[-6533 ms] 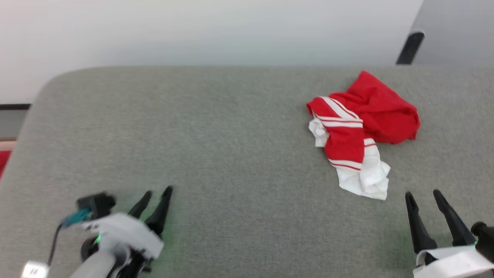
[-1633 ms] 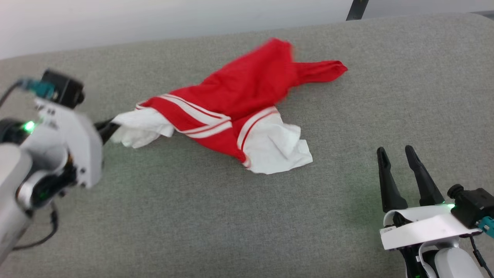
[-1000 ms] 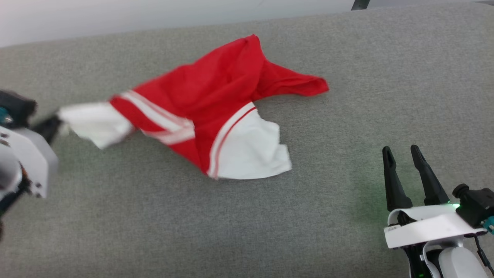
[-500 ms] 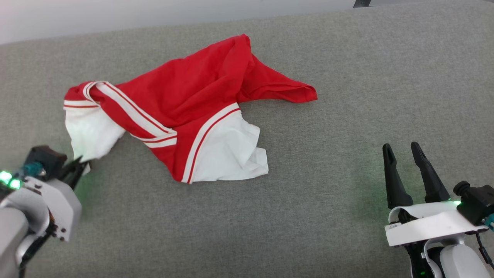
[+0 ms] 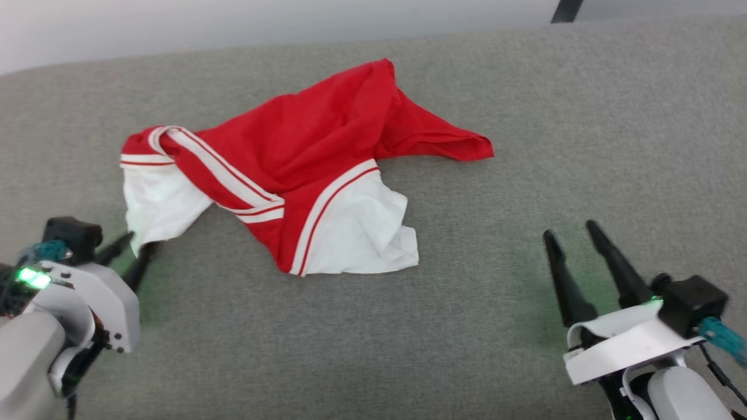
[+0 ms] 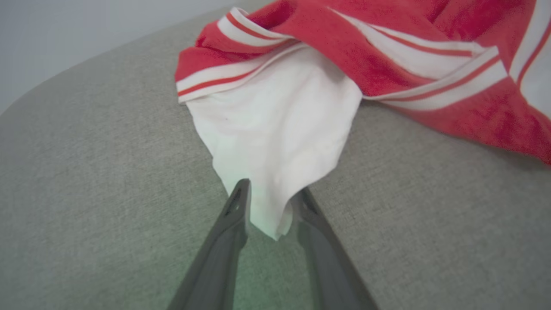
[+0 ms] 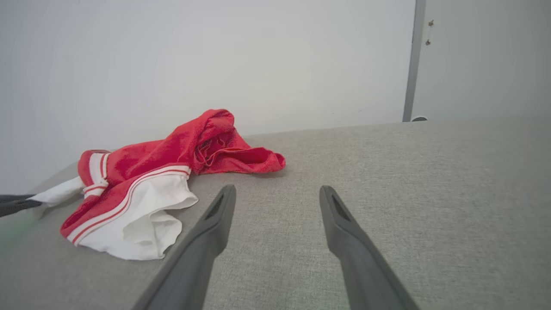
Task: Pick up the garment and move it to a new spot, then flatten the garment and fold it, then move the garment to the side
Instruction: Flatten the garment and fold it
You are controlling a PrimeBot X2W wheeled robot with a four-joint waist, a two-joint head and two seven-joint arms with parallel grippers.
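Left wrist view: left gripper (image 6: pixel 271 193) parted around white sleeve tip of red jersey (image 6: pixel 366 64), bottom centre; right gripper (image 5: pixel 569 228) spread apart.

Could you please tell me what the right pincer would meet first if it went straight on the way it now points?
Probably the pale wall behind the grey surface: the right pincer points almost level toward it, and the garment lies off to the left of that line.

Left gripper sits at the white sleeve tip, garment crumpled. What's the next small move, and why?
Probably draw the left gripper back off the white sleeve: its jaws stand apart with the sleeve tip lying loose between them, and the garment lies bunched on the grey surface, not yet flattened. The right gripper is open, clear of it.
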